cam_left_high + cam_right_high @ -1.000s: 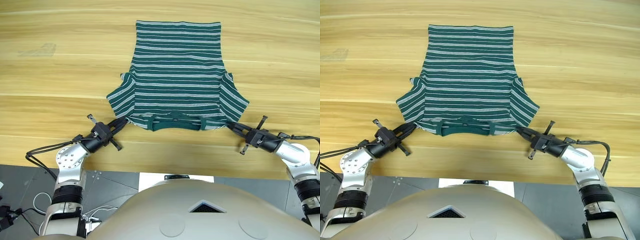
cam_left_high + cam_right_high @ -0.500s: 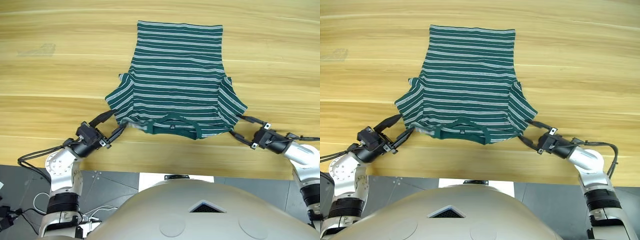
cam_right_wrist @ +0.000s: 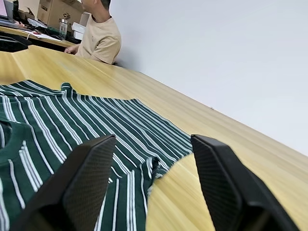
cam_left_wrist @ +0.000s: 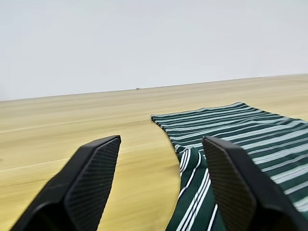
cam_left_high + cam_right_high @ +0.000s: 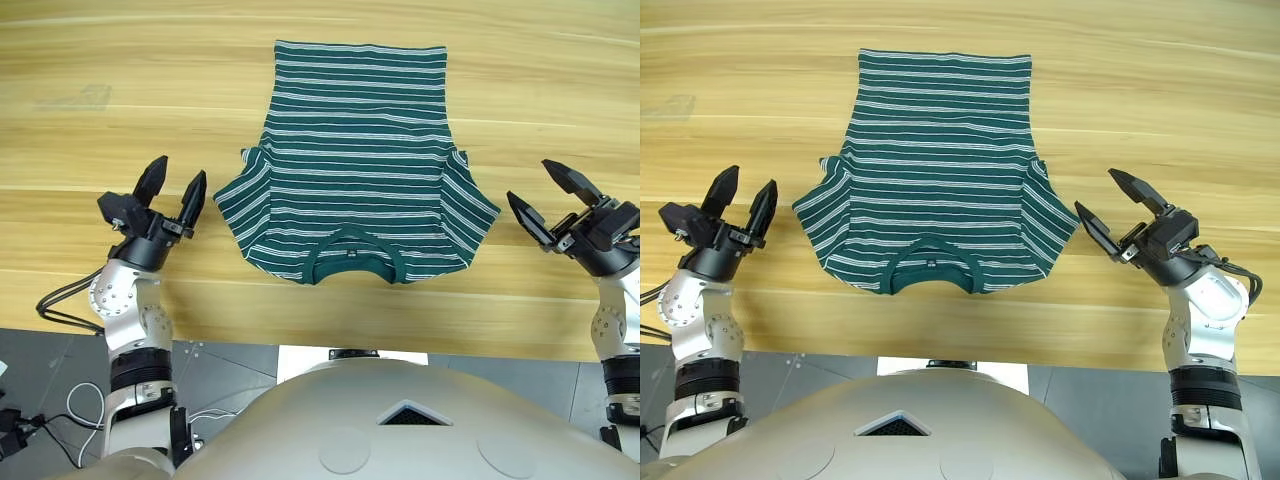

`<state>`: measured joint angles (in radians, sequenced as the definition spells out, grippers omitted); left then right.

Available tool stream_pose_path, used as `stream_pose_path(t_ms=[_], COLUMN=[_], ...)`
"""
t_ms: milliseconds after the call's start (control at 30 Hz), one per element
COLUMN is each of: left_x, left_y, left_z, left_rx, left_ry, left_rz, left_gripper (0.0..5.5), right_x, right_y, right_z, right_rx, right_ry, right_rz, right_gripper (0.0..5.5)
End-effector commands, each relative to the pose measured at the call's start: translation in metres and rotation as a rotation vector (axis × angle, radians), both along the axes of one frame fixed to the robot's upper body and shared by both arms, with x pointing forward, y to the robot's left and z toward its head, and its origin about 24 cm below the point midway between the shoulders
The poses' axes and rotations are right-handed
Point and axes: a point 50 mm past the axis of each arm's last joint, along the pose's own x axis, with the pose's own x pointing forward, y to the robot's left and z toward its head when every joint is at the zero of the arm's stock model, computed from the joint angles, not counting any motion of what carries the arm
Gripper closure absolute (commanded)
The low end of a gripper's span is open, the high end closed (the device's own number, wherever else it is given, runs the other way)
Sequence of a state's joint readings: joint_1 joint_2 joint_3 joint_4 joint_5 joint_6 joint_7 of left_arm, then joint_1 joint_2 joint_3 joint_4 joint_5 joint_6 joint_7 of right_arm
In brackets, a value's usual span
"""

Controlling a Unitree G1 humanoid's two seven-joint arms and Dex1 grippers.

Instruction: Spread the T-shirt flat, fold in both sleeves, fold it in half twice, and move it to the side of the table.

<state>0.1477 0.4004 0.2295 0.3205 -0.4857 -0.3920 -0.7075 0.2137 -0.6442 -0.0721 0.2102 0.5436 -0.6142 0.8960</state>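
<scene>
T-shirt [image 5: 355,170] let go, flat | left gripper [image 5: 178,172], right gripper [image 5: 530,181]: lifted, jaws apart

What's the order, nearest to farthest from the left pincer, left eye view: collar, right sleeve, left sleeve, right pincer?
1. left sleeve, beside the left pincer
2. collar, middle, near edge
3. right sleeve, opposite side
4. right pincer, far right

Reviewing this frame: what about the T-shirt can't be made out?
Head views: underside of the T-shirt, hidden by its own top layer.
Left wrist view: collar and far side, cut off by the edge; near sleeve partly behind a finger of the left gripper.
Right wrist view: near part behind a finger of the right gripper.
</scene>
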Motion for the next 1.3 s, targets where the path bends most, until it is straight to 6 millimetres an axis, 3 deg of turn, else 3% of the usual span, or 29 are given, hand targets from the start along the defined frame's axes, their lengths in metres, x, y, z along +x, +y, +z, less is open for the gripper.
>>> stream_pose_path(t_ms=[33, 167, 233, 467, 700, 933, 1300], left_x=[0.014, 0.01, 0.004, -0.005, -0.003, 0.01, -0.001], left_y=[-0.01, -0.032, -0.037, -0.04, -0.035, -0.024, -0.036], left_z=[-0.022, -0.034, -0.034, -0.022, -0.014, -0.025, -0.035], left_rx=[0.046, 0.11, 0.061, -0.267, -0.381, -0.153, 0.006], left_ry=[0.141, 0.205, 0.223, 0.279, 0.293, 0.329, 0.353], left_rz=[0.108, 0.032, -0.024, -0.017, 0.059, 0.186, 0.081], left_gripper=[2.35, 2.35, 2.35, 2.35, 2.35, 2.35, 2.35], right_x=[0.011, 0.016, 0.018, 0.024, 0.021, 0.017, 0.019], right_y=[0.017, 0.048, 0.054, 0.044, 0.039, 0.039, 0.04], right_z=[-0.008, -0.022, -0.023, -0.029, -0.031, -0.033, -0.03], right_rx=[0.03, 0.045, 0.042, -0.003, -0.013, -0.003, -0.001], right_ry=[0.003, 0.009, 0.006, 0.027, 0.029, 0.031, 0.029], right_rz=[-0.04, -0.055, -0.058, -0.118, -0.145, -0.153, -0.153], right_gripper=[2.6, 2.6, 2.6, 2.6, 2.6, 2.6, 2.6])
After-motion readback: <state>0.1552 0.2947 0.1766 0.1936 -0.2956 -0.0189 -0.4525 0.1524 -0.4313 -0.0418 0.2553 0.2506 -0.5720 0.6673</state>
